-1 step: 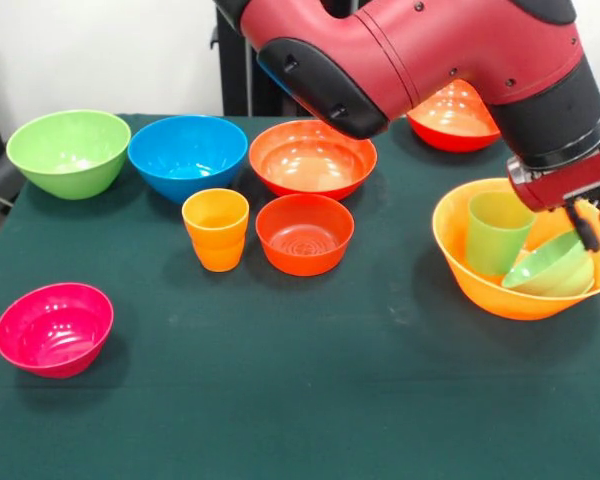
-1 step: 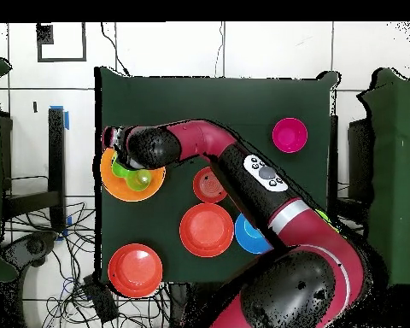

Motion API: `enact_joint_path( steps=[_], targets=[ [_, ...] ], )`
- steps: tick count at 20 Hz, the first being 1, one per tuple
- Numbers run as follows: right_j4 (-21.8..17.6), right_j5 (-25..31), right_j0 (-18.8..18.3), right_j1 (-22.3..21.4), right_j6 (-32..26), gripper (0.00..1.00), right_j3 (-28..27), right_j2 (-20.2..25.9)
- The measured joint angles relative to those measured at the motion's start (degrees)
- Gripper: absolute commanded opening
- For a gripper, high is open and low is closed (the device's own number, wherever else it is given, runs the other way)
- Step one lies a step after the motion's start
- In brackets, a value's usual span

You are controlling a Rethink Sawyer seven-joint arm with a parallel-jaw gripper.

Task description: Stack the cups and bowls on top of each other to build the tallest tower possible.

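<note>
A dark green table (image 1: 280, 400) is carrying bowls and cups. A pink bowl (image 1: 54, 328) is sitting alone, well apart from the orange cup (image 1: 216, 229). Beside that cup, a red-orange bowl (image 1: 304, 233) is resting.

The arm (image 1: 430, 60) hid part of the far red-orange bowl (image 1: 455, 118) in the front view. Overhead, it covered the orange cup, the large green bowl and much of the blue bowl (image 2: 249, 237). The gripper (image 1: 595, 225) was cut off by the right edge.

- Bright, even light from above; soft, short shadows lie under the bowls on the dark surface (image 1: 280, 400).
- White glare glints inside the red-orange bowl (image 1: 312, 158) and blue bowl (image 1: 188, 155).
- Front view stays sharp.
</note>
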Motion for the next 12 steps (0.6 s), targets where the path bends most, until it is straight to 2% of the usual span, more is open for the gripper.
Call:
enact_joint_path(
  steps=[12],
  targets=[
    [-1.6,0.0,0.0,0.3,0.0,1.00,0.0,0.0]
  ],
)
